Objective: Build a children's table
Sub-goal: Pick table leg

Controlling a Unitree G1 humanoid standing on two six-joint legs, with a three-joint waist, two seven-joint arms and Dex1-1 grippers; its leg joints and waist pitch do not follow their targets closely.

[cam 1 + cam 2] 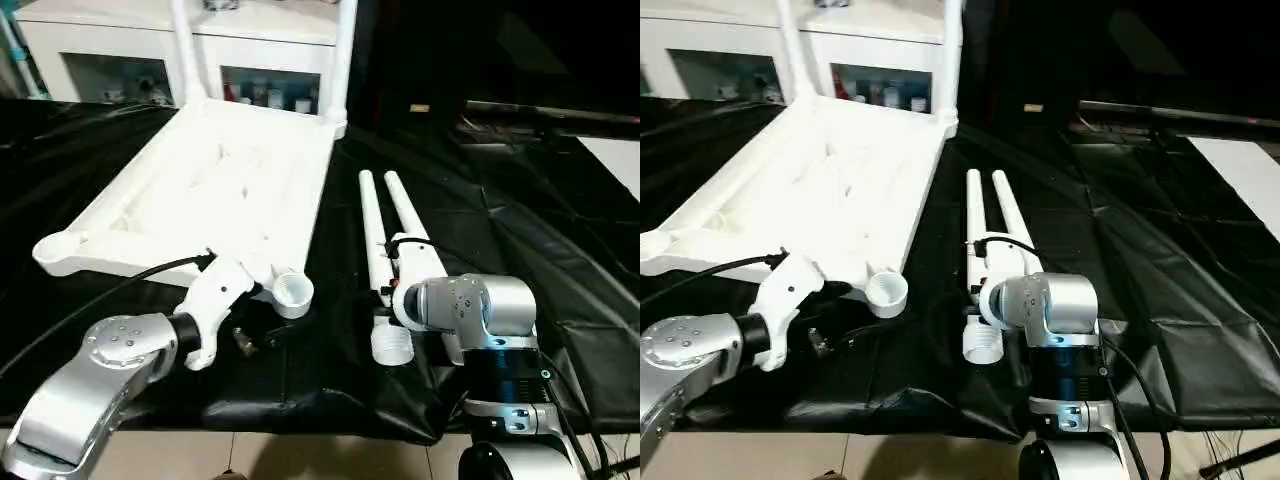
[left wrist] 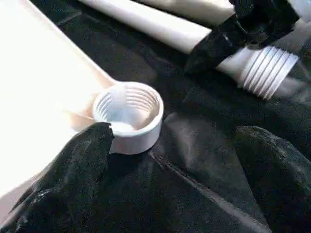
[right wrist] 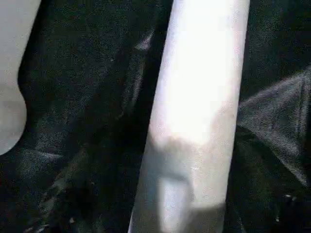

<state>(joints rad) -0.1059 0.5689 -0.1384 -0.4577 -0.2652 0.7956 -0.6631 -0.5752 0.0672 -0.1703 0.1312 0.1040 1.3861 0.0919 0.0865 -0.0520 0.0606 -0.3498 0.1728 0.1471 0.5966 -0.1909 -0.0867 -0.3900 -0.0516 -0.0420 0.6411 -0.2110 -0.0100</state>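
On the black-covered desk [image 1: 560, 270] in front of us the white tabletop [image 1: 230, 190] lies upside down, ribs up, and two loose legs [image 1: 385, 230] lie side by side just to its right.

Our right tool [image 2: 228, 36] is down over the thick threaded ends of these two legs. We see one black finger lying against a leg, but we cannot tell whether the tool is already clamped on it, so we leave that open. Our left tool [image 2: 170, 170] has its fingers [image 2: 77, 165] wide apart and holds nothing; one finger touches the near round socket [image 1: 291, 292] at the tabletop's corner.

What could go wrong, in our judgement:
- The two legs lie so close that the right tool may pinch both, or push the second one so that it rolls away over the slippery sheet.
- A grip at the very end of a long leg can let it swing or slip when it is lifted.
- The left finger at the socket could push the tabletop and move the socket out of line, and then the thread would start crooked.

Our count: one tabletop; four legs, of which two stand upright in the far corners [image 1: 185, 50] and two lie loose; two empty sockets at the near corners.
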